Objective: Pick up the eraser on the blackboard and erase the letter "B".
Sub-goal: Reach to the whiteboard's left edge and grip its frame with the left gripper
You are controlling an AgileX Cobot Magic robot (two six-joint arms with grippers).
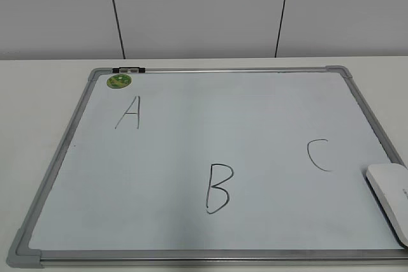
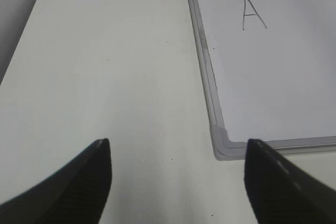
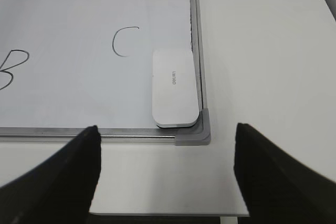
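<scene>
The blackboard [image 1: 268,113] is a white dry-erase board with a grey frame, lying flat on the table. The letter "B" [image 1: 218,188] is drawn in black near its front middle; part of it shows in the right wrist view [image 3: 10,69]. The white eraser [image 1: 390,197] lies on the board's front right corner, also seen in the right wrist view [image 3: 175,87]. My right gripper [image 3: 167,163] is open and empty over the table just in front of that corner. My left gripper [image 2: 177,174] is open and empty over bare table left of the board's front left corner [image 2: 223,142]. Neither gripper shows in the exterior view.
An "A" [image 1: 129,113] and a "C" [image 1: 319,155] are also written on the board. A round green magnet [image 1: 118,81] sits at its far left corner. The table's front edge [image 3: 168,214] lies just below my right gripper. A grey wall stands behind.
</scene>
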